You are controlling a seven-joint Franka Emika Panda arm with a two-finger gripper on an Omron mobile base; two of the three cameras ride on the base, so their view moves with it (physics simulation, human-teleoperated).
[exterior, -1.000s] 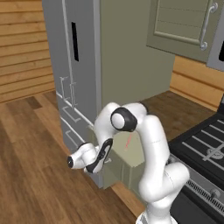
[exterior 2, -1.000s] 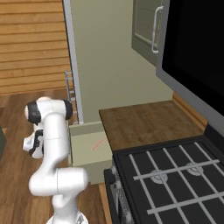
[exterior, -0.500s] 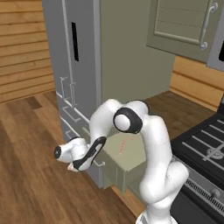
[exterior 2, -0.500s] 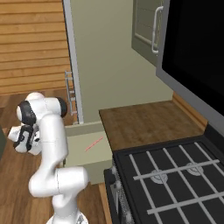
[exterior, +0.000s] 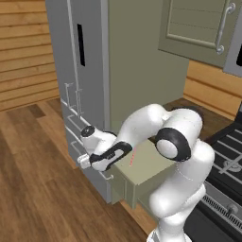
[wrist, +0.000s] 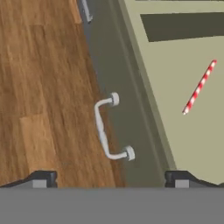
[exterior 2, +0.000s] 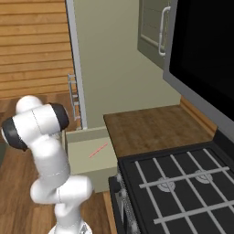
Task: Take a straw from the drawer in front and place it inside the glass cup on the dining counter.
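Hand view: drawer (wrist: 192, 100) edge-cropped.

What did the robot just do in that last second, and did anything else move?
The gripper has opened and let go of the drawer's handle, backing off above it. The drawer stayed pulled out, with the straw lying untouched on its floor.

There was one straw (wrist: 200, 87), lying in one open drawer (wrist: 192, 131) with one silver handle (wrist: 107, 129). Two stove burners (exterior 2: 183, 180) showed, and one upper cabinet (exterior: 198, 26).
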